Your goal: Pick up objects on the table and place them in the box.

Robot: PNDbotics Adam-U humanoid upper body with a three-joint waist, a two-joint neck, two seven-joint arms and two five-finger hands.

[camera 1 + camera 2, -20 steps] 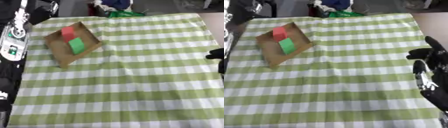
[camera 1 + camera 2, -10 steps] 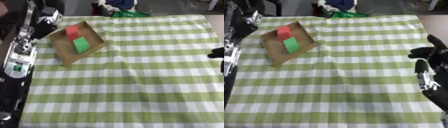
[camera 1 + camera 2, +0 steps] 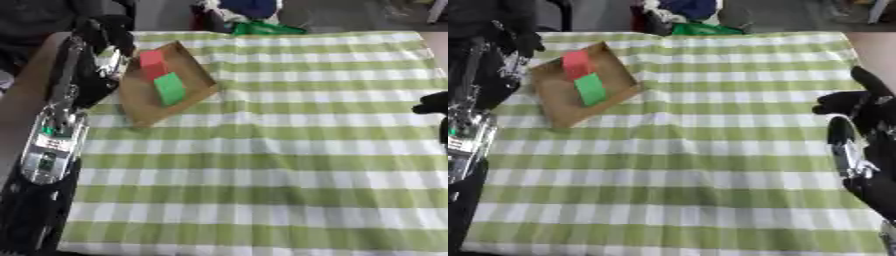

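Note:
A shallow cardboard box lies askew at the far left of the checked tablecloth. Inside it a red block rests toward the far side, with a green block just in front of it. My left arm runs up the left edge, and my left hand hangs by the box's far left corner, too dark and blurred to read. My right hand hovers open at the right edge of the table, holding nothing. I see no loose objects on the cloth.
A green item and a blue bundle lie just beyond the table's far edge. My left forearm covers the table's left border. My right forearm stands along the right border.
My left arm has swung further into view, and its hand has come in beside the box's far left corner. The view has shifted a little. The right hand has hardly moved.

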